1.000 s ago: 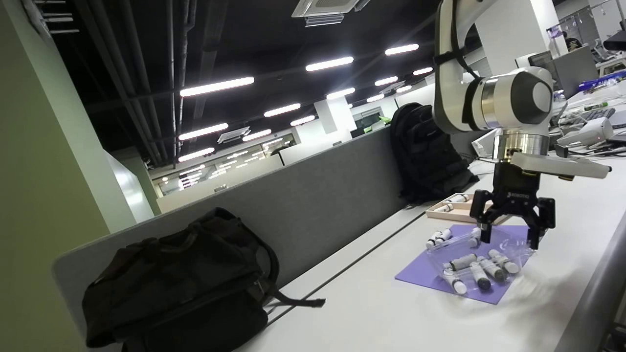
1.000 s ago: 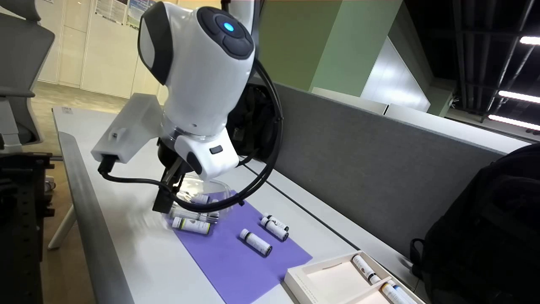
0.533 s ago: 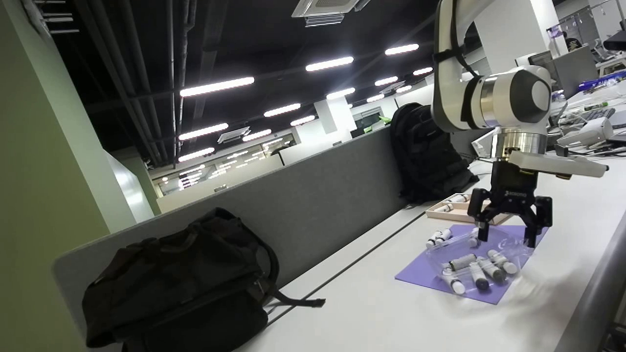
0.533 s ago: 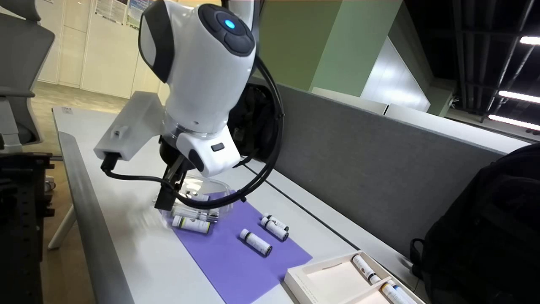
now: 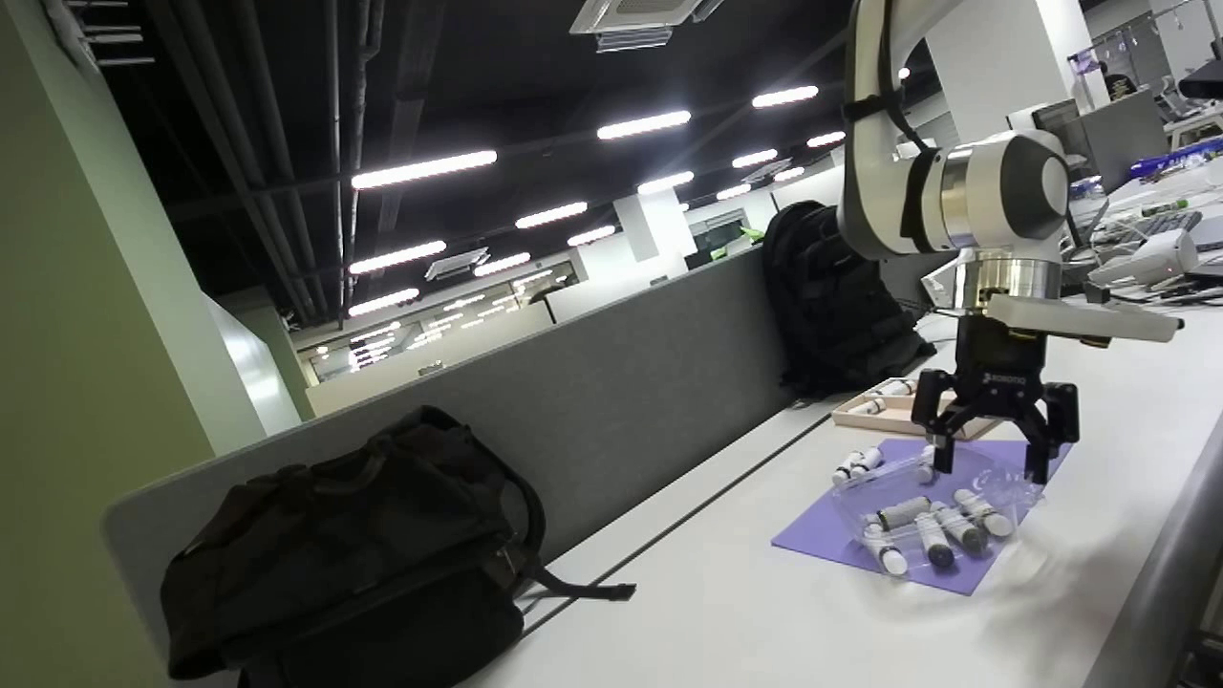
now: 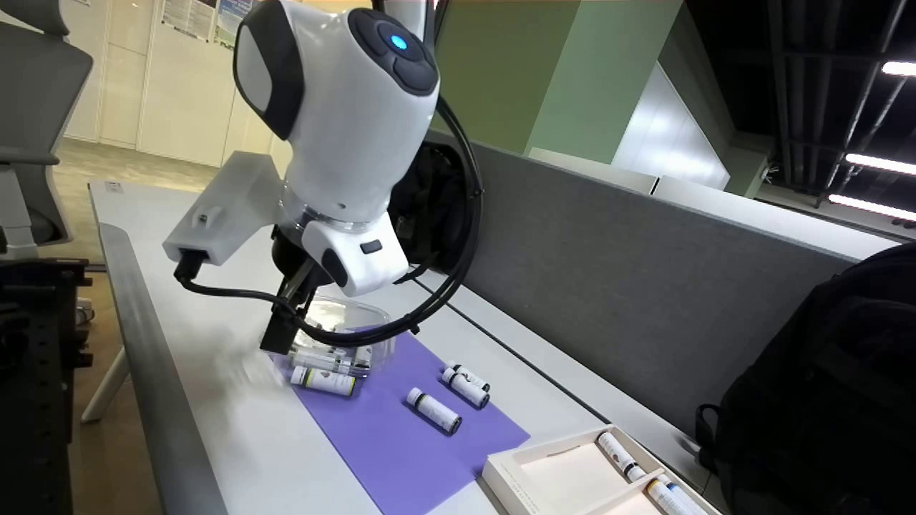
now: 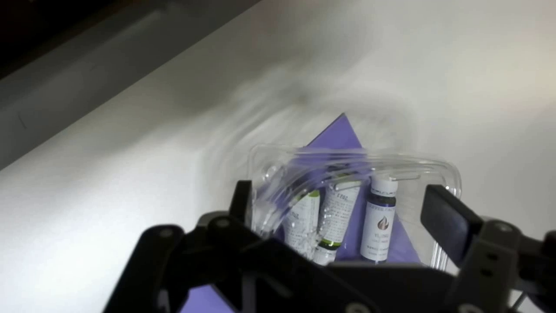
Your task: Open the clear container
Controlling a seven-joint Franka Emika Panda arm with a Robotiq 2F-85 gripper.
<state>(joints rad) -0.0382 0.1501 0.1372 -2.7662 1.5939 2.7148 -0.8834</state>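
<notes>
Clear container (image 7: 415, 195), long axis unclear.

Here's the white desk (image 6: 272, 443) before me, and on it a purple sheet (image 6: 422, 465)! One white-labelled vial (image 6: 434, 411) lies across it, a pair of vials (image 6: 465, 388) side by side right at its edge. Over to the divided tray (image 6: 511, 488): one slim vial (image 6: 621, 455) in this compartment, banded vials (image 6: 664, 495) past the divider. The grey partition (image 5: 631, 373) runs behind, a black backpack (image 5: 354, 545) slumped before it, a second backpack (image 5: 812, 306) farther along. And beyond, I'd call that a keyboard (image 5: 1170, 223), though it's tiny from here.
</notes>
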